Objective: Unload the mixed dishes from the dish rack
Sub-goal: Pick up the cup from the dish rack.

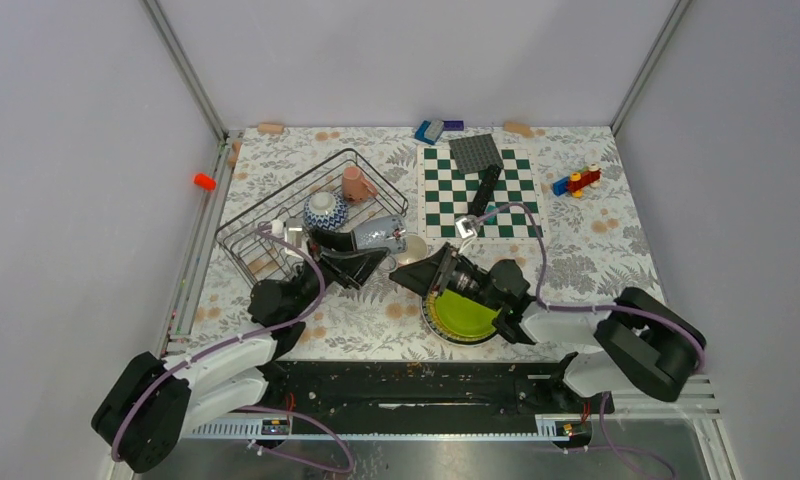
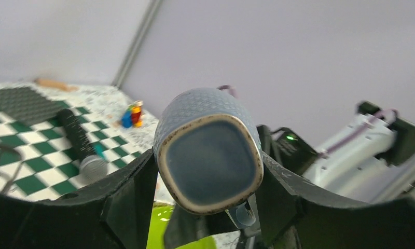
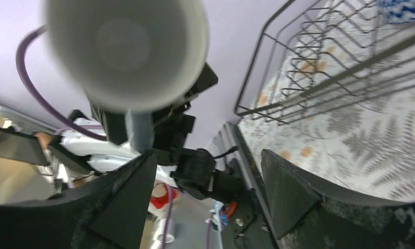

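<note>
The dish rack (image 1: 276, 215) stands at the left and holds a pink mug (image 1: 356, 183) and a patterned blue bowl (image 1: 324, 210). My left gripper (image 1: 368, 248) is shut on the grey mug (image 1: 383, 234) and holds it sideways in the air just right of the rack. In the left wrist view the mug's base (image 2: 210, 161) fills the gap between the fingers (image 2: 127, 202). My right gripper (image 1: 416, 266) is open and empty, facing the mug's white mouth (image 3: 127, 52). A lime-green plate (image 1: 466, 315) lies on a yellow one under the right arm.
A green-white chessboard (image 1: 481, 200) lies at the back right with a dark mat (image 1: 476, 150) and a black cylinder (image 1: 486, 188) on it. Toy blocks (image 1: 576, 182) lie beyond it. The rack's wires (image 3: 324, 67) are well beyond the right gripper's right finger.
</note>
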`<action>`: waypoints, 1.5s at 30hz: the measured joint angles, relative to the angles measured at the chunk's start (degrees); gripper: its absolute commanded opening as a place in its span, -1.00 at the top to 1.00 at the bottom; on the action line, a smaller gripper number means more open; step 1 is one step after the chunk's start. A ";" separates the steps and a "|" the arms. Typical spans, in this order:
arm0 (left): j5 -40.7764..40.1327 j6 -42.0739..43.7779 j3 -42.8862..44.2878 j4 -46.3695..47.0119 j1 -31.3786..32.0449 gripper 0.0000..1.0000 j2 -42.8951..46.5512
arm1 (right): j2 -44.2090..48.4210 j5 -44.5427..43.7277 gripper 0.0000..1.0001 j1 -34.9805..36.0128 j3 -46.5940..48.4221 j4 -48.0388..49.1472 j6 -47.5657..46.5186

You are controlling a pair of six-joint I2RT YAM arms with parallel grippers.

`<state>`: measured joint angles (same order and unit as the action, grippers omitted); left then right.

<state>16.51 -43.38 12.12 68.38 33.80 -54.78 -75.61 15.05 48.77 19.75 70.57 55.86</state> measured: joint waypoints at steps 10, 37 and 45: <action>-0.17 2.32 -0.61 8.13 5.11 1.00 1.81 | -4.13 5.68 -0.41 0.13 4.09 8.20 7.04; -1.92 7.17 0.20 7.58 6.19 1.00 -1.33 | 1.03 13.57 -0.19 1.11 3.45 11.21 6.91; -2.21 7.39 0.31 8.00 7.21 1.00 -1.16 | 0.61 13.07 -0.11 1.33 3.58 10.60 5.29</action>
<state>14.31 -35.99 12.43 76.38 41.01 -55.94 -75.00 28.12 50.11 23.33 81.17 61.14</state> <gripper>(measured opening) 0.605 0.589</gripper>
